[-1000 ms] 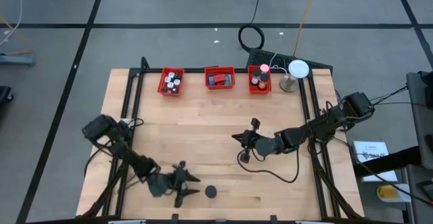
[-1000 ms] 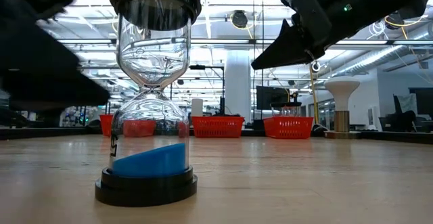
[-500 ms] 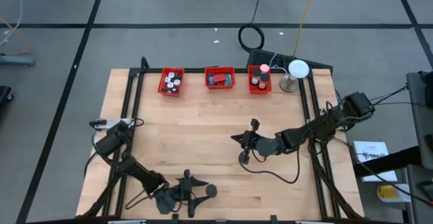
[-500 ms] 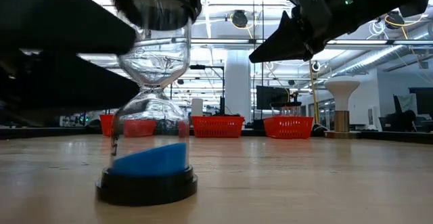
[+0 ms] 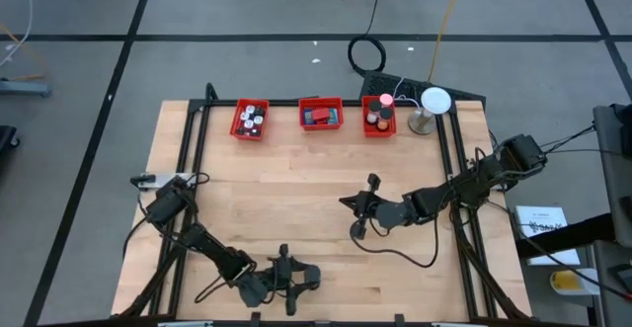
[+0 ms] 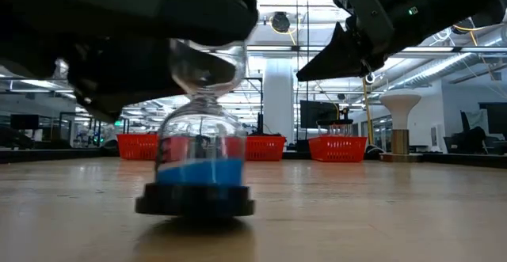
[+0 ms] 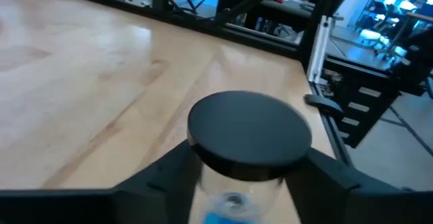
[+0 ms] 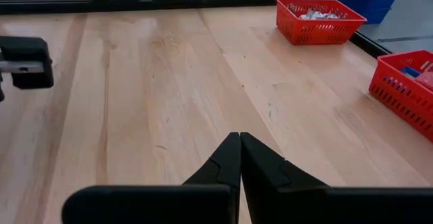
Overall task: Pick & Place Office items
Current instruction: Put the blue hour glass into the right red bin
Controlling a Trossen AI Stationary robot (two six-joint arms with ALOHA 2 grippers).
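Wooden table (image 5: 296, 208), sand timer (image 6: 196, 127) at its front edge.
Our left gripper (image 5: 293, 280) has slid in around the sand timer's neck, fingers clamped on it; our right gripper (image 5: 356, 216) waits mid-table, fingers together. Three bins (image 5: 321, 114) line the back edge.

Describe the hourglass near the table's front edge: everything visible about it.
The hourglass is clear glass with blue sand in its lower bulb, between round black end caps. It is held upright just above the wooden table near the front edge. The left claw straddles its upper part, one finger either side below the top cap.
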